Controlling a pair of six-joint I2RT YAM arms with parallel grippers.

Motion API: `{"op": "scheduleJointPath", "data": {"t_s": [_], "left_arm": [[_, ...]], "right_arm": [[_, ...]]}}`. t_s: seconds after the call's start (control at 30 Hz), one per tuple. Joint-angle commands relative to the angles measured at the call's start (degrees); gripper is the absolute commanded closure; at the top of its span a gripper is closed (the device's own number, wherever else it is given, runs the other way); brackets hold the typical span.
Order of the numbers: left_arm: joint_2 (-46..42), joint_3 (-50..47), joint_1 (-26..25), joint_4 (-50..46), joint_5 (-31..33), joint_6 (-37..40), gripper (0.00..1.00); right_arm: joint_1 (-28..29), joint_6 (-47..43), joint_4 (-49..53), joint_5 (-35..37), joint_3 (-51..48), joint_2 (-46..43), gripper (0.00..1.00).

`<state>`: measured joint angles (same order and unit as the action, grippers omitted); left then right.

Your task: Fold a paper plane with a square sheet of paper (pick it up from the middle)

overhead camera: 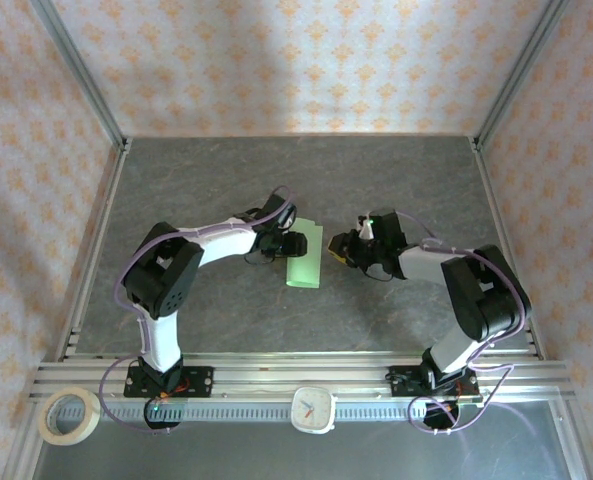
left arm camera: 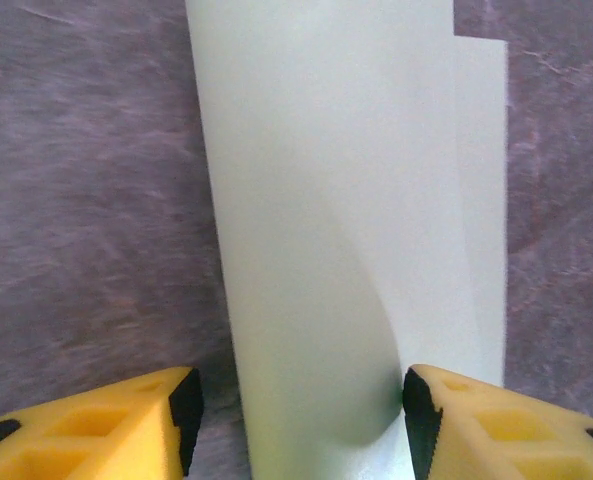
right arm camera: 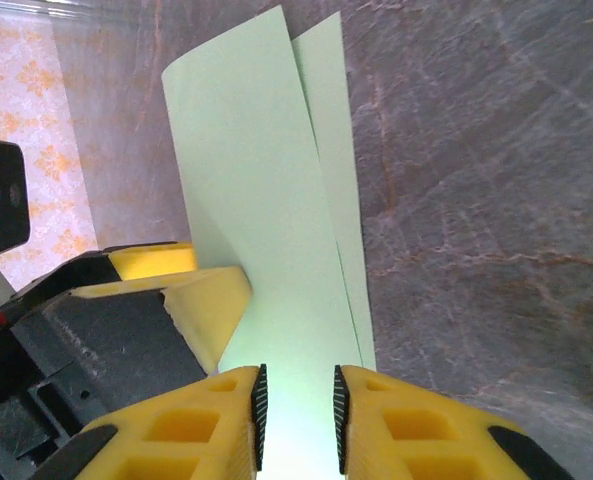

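Grey table (overhead camera: 396, 180) | square sheet of paper (overhead camera: 305, 262) folded | left claw (left arm camera: 301, 405) apart | right claw (right arm camera: 298, 412) narrowly apart

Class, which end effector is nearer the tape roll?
Left. The left end effector sits beyond the tape roll, to its right; the right end effector lies farther right.

A thin, matte, pale green sheet of paper (overhead camera: 305, 258) lies folded over on itself as a long narrow strip, the long edges of its two layers slightly offset. The middle of its folded long side sits at the spread fingers of the left claw (left arm camera: 301, 420), where the upper layer bulges up in a soft curve. The strip runs straight away from the narrow gap of the right claw (right arm camera: 298, 415).
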<state>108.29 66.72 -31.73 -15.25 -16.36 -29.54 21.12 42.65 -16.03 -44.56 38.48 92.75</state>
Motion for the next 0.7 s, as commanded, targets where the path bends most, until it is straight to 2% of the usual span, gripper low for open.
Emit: {"op": "scheduleJointPath", "data": {"t_s": [0.0,0.23,0.47,0.67], "left_arm": [[-2.2,0.5,0.5,-4.4,4.4,2.5,0.4],[-0.5,1.0,0.5,-4.0,0.8,6.4,0.4],[1.0,1.9,0.4,-4.9,0.2,9.1,0.37],[3.1,2.3,0.5,-5.1,0.5,8.8,0.37]], "right_arm": [[0.3,1.3,-2.3,1.2,1.3,0.4,0.74],[2.1,3.3,-4.2,1.8,1.4,1.1,0.75],[3.7,4.5,-5.7,2.8,3.0,3.9,0.87],[5.4,5.3,-6.4,2.9,5.5,7.5,0.9]]}}
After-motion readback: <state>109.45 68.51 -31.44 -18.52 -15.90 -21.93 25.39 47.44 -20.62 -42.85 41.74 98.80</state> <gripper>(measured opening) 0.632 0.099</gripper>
